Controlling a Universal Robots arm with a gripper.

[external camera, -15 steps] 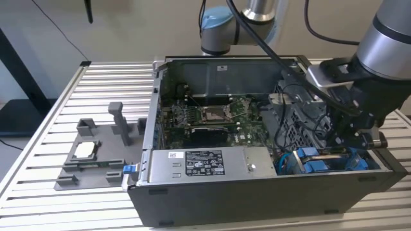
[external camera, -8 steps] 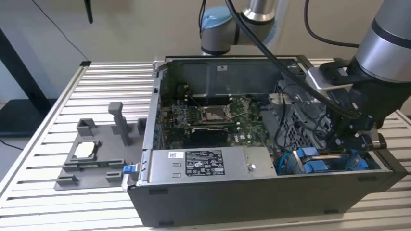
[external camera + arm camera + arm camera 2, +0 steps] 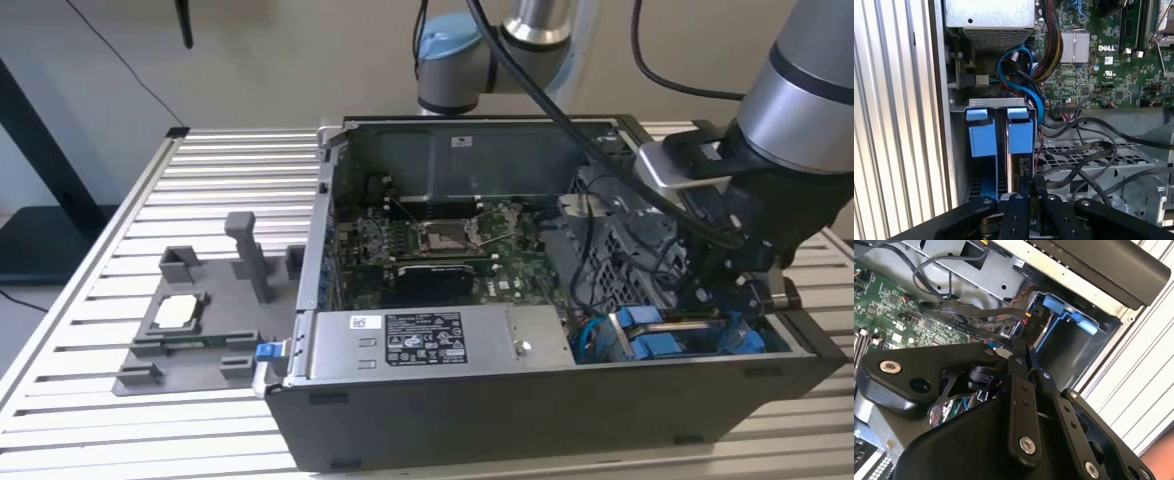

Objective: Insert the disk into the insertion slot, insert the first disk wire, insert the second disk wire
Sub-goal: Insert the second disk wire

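**A:** Where is the black two-finger gripper sitting right now?

**B:** It is hanging inside the open dark-grey computer case, at the corner on the exterior view's right, just over the narrow grey metal drive bay with blue plastic fittings.

**A:** And the flat silver-grey hard drive in its bright blue carrier?

**B:** It is standing on edge in the bay beside a second blue carrier, its long axis running straight from the fingertips toward the bay's far end.

**A:** Jaws?

**B:** They are lying nearly closed together, pinching what is probably a black wire connector at the drive's near end, though I cannot be sure.
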